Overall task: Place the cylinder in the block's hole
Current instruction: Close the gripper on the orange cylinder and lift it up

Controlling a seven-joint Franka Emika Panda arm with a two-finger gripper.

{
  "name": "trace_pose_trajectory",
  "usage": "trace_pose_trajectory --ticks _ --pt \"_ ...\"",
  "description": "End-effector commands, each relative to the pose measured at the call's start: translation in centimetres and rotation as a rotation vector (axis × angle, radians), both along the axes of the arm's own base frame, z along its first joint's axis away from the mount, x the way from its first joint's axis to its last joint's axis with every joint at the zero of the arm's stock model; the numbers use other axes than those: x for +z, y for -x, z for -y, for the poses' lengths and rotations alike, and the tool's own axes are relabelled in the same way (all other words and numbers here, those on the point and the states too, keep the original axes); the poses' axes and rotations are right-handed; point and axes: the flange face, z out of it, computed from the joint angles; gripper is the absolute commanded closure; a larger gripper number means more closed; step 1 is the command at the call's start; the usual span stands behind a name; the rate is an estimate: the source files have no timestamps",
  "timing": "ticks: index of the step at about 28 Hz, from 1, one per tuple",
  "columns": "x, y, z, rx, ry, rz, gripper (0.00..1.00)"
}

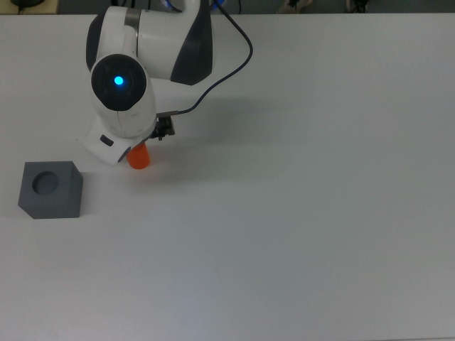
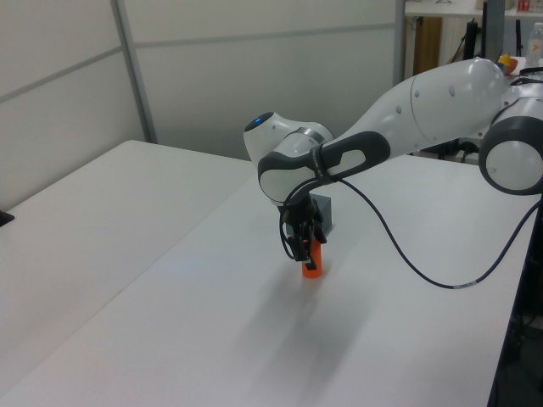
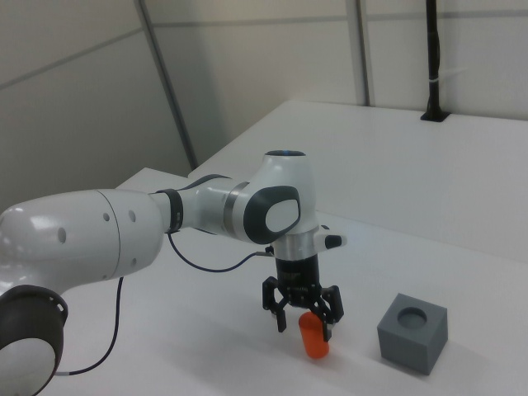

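One arm, your gripper (image 3: 303, 317) down over the small bright orange cylinder (image 3: 313, 337).
Your jaws are spread, straddling its top, not pinching; it stands upright on the white table (image 3: 462, 206), near the dark grey cube (image 3: 412, 332), whose round hole (image 3: 412, 315) faces up.

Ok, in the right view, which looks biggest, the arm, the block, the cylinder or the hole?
Biggest to smallest, as they look in the right view:
1. arm
2. block
3. cylinder
4. hole
The cylinder and hole look close in width, but the cylinder is taller.
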Motion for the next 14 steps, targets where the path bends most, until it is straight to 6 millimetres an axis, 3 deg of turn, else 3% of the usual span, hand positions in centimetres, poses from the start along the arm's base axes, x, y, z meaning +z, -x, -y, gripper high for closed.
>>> trace_pose_trajectory --ticks 1,2,6,12,14 --pt "0.39 -0.37 -0.03 0.018 0.017 0.022 0.00" --pt "0.39 -0.37 -0.02 0.021 0.018 0.022 0.03" --pt "0.30 -0.37 0.03 0.032 0.021 0.019 0.48" --pt "0.29 -0.36 0.12 0.036 0.018 0.018 0.85" --pt "0.29 -0.36 0.12 0.048 0.015 0.016 0.90"
